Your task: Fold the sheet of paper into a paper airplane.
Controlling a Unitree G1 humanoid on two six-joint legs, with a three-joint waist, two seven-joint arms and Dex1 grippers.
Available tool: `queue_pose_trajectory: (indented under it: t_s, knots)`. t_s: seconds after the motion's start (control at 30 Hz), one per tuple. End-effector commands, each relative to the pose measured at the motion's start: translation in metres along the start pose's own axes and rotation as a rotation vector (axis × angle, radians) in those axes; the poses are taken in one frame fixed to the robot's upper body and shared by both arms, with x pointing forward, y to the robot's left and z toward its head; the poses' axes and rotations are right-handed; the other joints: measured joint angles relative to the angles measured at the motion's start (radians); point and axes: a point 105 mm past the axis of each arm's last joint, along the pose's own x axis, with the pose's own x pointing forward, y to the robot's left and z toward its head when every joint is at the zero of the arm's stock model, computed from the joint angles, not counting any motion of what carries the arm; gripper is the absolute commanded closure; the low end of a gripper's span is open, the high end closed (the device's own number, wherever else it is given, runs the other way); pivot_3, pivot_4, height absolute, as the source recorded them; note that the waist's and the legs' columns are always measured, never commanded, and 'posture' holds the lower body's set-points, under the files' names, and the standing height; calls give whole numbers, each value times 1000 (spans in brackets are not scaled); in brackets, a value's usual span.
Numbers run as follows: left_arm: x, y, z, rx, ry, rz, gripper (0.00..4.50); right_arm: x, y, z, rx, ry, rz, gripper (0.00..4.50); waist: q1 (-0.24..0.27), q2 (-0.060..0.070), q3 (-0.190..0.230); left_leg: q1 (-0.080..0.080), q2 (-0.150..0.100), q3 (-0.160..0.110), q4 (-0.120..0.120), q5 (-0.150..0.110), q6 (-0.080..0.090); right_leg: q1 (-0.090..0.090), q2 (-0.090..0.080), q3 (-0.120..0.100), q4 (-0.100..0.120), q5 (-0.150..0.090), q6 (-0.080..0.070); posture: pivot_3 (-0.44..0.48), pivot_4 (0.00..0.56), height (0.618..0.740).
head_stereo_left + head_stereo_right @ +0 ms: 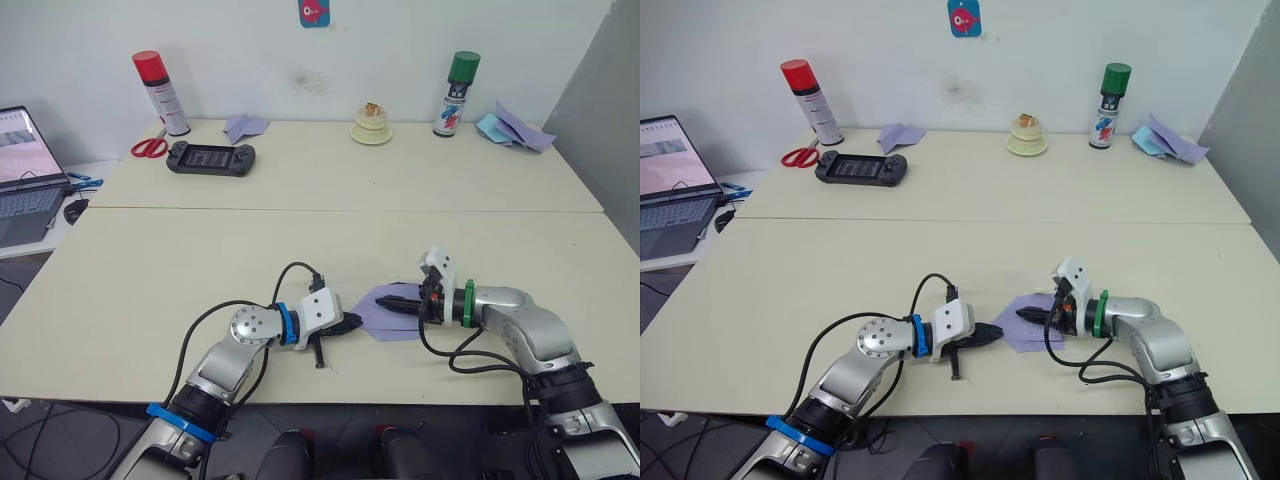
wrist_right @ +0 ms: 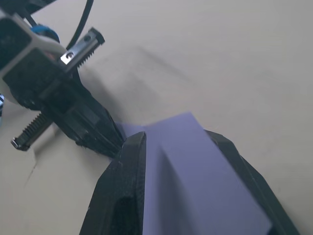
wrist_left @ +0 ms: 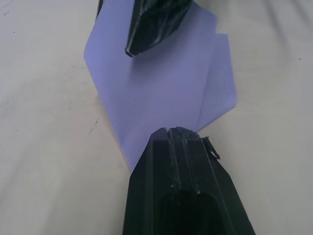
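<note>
The lavender sheet of paper [image 1: 395, 326] lies flat near the table's front edge, folded into a pointed shape with a layered flap [image 3: 217, 88], roughly a paper airplane form. My left gripper [image 1: 356, 321] is shut, and its tip [image 3: 171, 131] rests on the paper's left corner. From the right, my right gripper [image 1: 385, 302] reaches over the paper. It is open, with the fingers [image 2: 128, 171] standing on either side of the sheet [image 2: 195, 161]. The two gripper tips nearly face each other across the paper.
Along the far edge stand a black game console [image 1: 210, 158], red scissors [image 1: 150, 147], a red-capped can [image 1: 162, 93], a small lavender dart [image 1: 245, 126], a cream object [image 1: 371, 126], a green-capped can [image 1: 456, 95] and loose papers [image 1: 515, 130]. A laptop [image 1: 25, 185] sits left.
</note>
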Motion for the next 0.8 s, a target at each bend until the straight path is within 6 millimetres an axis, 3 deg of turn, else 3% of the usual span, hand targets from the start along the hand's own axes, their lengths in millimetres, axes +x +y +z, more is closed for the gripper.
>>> queue_pose_trajectory:
  t_s: [0.03, 0.2, 0.3, 0.43, 0.6, 0.8]
  knots:
    - [-4, -24, -48, -87, 172, -74, 4500, -1, 1, 18, -14, -45, 21, 2803, 0, 0, 0, 0, 0, 0, 0, 0, 0, 0, 0, 0, 0, 0, 0, 0, 150, 722]
    - [-5, -23, -48, -84, 174, -71, 4500, -1, 3, 14, 0, -2, 44, 2803, 0, 0, 0, -1, 0, 0, 0, 0, 0, 0, 0, 0, -1, 0, 0, 0, 150, 722]
    - [-5, -23, -49, -81, 175, -69, 4500, 0, 1, 10, 11, 18, 35, 3378, 0, 0, 0, -1, 0, 0, 0, 0, 0, 0, 0, 0, -1, 0, 0, 0, 150, 722]
    - [-5, -23, -49, -79, 176, -70, 4500, 0, 0, 10, 22, 18, 32, 3378, 0, 0, 0, 0, 0, 0, 0, 0, 0, 0, 0, 0, -1, 0, 0, 0, 150, 722]
    - [-5, -23, -49, -79, 177, -71, 4500, 0, -1, 10, 26, 17, 24, 4474, 0, 0, 0, -1, 0, 0, -1, 0, 0, 0, 0, 0, -1, 0, 0, 0, 150, 722]
    - [-6, -25, -52, -79, 186, -72, 4500, -2, 1, 11, -45, 16, 36, 4474, 0, 0, 0, -1, 0, 0, -1, 0, 0, 0, 0, 0, -1, 0, 0, 0, 150, 722]
